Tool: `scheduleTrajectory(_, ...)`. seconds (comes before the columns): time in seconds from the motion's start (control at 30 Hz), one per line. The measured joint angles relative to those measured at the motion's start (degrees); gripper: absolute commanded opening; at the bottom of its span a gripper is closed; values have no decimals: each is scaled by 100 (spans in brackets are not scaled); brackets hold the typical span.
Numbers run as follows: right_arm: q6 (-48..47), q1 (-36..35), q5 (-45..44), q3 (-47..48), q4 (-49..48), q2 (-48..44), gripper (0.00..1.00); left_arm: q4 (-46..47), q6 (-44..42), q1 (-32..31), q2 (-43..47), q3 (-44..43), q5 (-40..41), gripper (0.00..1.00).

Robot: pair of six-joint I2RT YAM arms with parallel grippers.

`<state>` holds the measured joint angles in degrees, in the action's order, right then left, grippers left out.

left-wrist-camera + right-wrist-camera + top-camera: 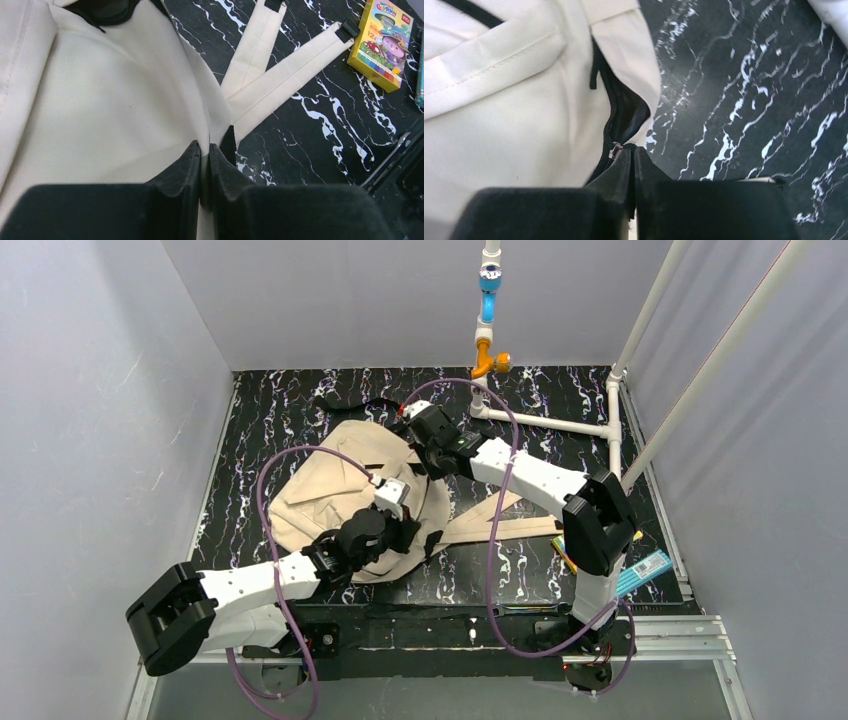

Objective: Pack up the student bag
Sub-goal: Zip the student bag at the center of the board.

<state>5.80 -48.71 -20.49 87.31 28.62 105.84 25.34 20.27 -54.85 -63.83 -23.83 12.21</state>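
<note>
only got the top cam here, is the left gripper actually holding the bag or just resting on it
observer: holding it. The left gripper is shut on a fold of the student bag, and pale fabric shows between its fingers.
operator: ok and the right one, the arm blocks it for me
observer: the right gripper is shut right beside the metal zipper slider, where the zip is partly open. I can't tell whether it pinches a pull tab.
</note>
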Motion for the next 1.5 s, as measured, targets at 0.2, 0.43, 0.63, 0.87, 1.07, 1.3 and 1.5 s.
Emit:
scheduleTrajectory(0.2,612,605,4,-22,144,-144,76,-660,590,-4,15,-109,-673,53)
scheduleTrajectory(0.43,1128,1038,116,-743,380,-1513,87,-1869,1174,715,254,-774,-1661,77)
scheduleTrajectory(0.63,1742,1034,1185,-2181,-614,-2468,86,-3167,1261,1237,15,-2330,-1196,80)
scheduleTrajectory(0.87,2522,1034,2227,-3077,-1777,-2479,86,-3766,2044,1952,-1825,-4197,-1213,58)
scheduleTrajectory(1.07,2820,1034,2697,-3152,-2500,-2479,85,-3738,2376,2181,-3018,-4461,-1602,48)
scheduleTrajectory(1.3,2924,1034,3016,-3462,-2817,-2461,83,-3226,2406,2190,-3228,-4437,-1631,52)
scheduleTrajectory(1.5,2975,1034,3093,-3624,-2874,-2461,80,-2876,2498,2190,-3230,-4426,-1681,53)
